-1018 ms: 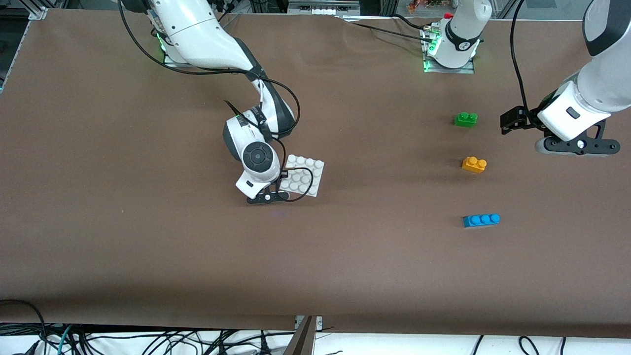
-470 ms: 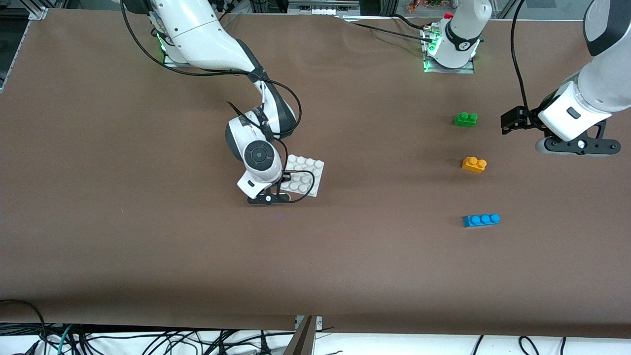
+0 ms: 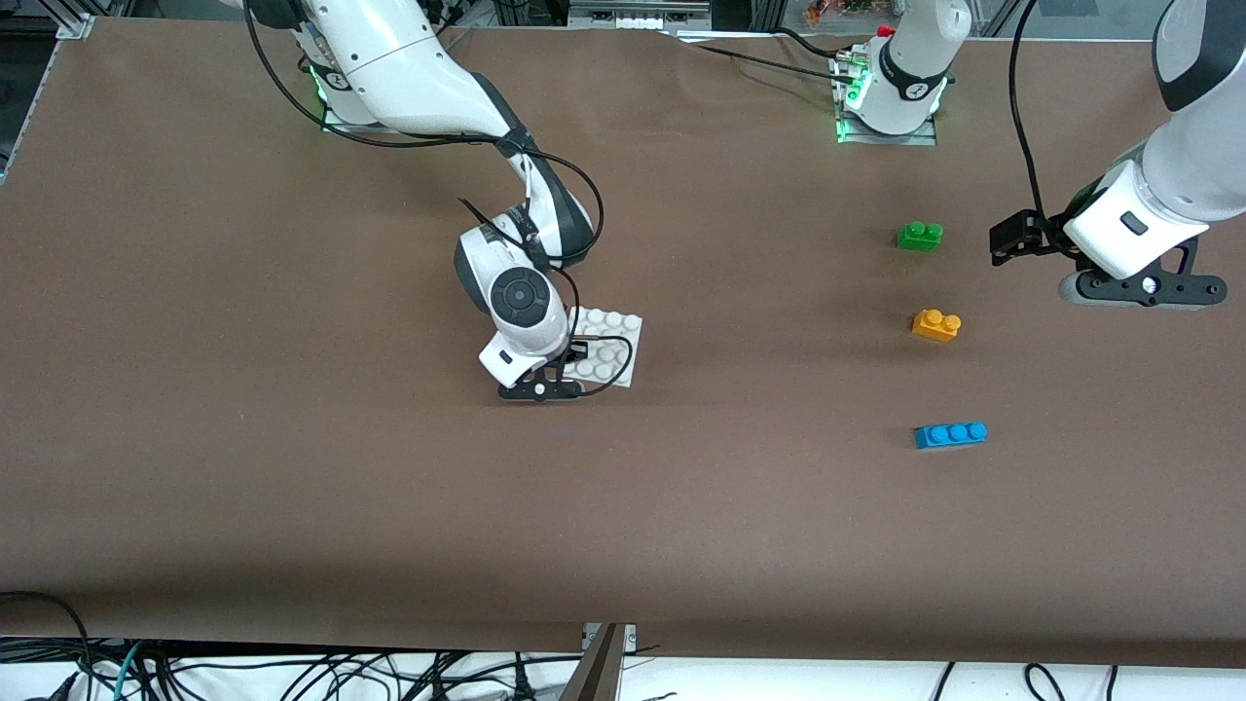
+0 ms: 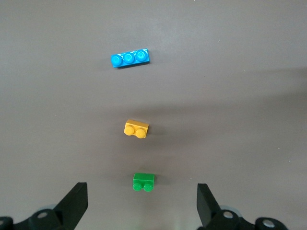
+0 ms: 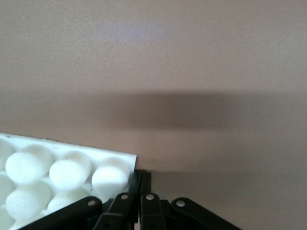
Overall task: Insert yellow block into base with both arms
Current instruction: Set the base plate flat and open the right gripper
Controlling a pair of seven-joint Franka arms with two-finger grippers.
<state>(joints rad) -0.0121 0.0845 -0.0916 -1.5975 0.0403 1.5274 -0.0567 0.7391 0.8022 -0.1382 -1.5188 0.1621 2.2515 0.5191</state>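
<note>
— Where did things stand when you looked in?

— The right tool [image 3: 538, 389] was down at the corner of the base [image 3: 615, 343] that lies nearest the front camera and the right arm's end of the bench [image 3: 292, 467], its fingers clenched tight together. In the right wrist view they sat just beside that corner, pressed to it as far as I could judge, not around it. The left tool [image 3: 1139, 288] hung released, jaws wide, over the left arm's end of the bench, near the yellow block [image 3: 936, 324] but not over it — that block lay untouched between the green brick [image 3: 920, 236] and the blue brick [image 3: 950, 434].

— So how should the step have gone?

— I'd have had the right tool steady the base without sliding it, and the left come straight down over the yellow block, gripping its flat sides and leaving the studs clear.

— Anything you couldn't see?

— Part of the base was covered by the right wrist, and whether the fingertips truly touched it I couldn't say.
</note>
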